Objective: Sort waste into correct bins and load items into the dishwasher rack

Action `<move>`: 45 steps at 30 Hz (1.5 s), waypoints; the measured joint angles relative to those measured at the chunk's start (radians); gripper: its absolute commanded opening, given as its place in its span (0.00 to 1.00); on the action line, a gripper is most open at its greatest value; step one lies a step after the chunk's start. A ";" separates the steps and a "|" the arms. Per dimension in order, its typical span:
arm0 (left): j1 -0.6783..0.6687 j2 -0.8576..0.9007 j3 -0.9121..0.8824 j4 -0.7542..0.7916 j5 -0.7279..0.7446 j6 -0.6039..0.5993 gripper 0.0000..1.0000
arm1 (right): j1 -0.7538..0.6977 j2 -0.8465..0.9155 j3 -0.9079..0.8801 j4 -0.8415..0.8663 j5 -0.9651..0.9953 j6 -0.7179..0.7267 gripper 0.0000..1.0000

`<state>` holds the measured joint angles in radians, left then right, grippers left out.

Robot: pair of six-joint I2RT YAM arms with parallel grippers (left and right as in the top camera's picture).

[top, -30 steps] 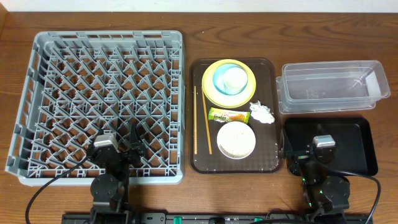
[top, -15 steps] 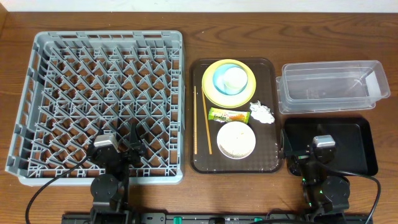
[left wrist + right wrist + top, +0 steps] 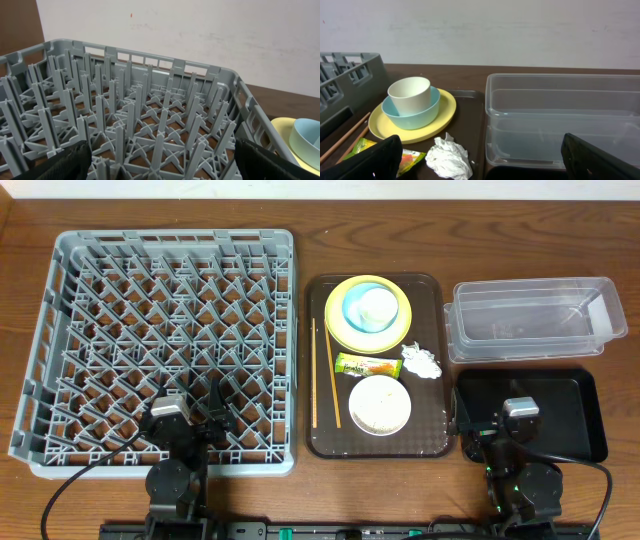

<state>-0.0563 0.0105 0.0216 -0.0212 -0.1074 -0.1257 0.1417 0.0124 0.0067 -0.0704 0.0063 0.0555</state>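
Note:
The grey dishwasher rack (image 3: 175,240) fills the left side. On the brown serving tray (image 3: 425,420) sit a yellow plate (image 3: 340,330), a light blue bowl (image 3: 352,308) with a white cup (image 3: 378,304) in it, a green-and-yellow wrapper (image 3: 365,365), a crumpled tissue (image 3: 421,361), a white bowl (image 3: 380,405) that seems to hold rice, and chopsticks (image 3: 320,375). The clear tub (image 3: 530,320) and black tray (image 3: 570,405) are at the right. My left gripper (image 3: 205,420) is open and empty over the rack's near edge. My right gripper (image 3: 497,423) is open and empty over the black tray's left end.
The right wrist view shows the tissue (image 3: 449,157), the wrapper (image 3: 407,159), the plate (image 3: 445,107) and the tub (image 3: 560,120) just ahead. The left wrist view looks across the rack pegs (image 3: 140,100). A white wall stands behind the table.

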 measured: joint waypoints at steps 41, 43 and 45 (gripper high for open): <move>0.000 0.015 0.065 -0.108 0.240 -0.082 0.93 | 0.000 0.000 0.000 0.000 0.000 0.000 0.99; 0.000 0.050 0.139 -0.153 0.264 -0.132 0.93 | 0.000 0.000 0.000 0.000 0.000 0.000 0.99; 0.000 0.111 0.243 -0.198 0.284 -0.167 0.93 | 0.000 0.000 0.000 0.001 0.000 0.000 0.99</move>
<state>-0.0563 0.1219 0.2646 -0.2192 0.1764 -0.2924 0.1417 0.0124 0.0067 -0.0696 0.0063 0.0555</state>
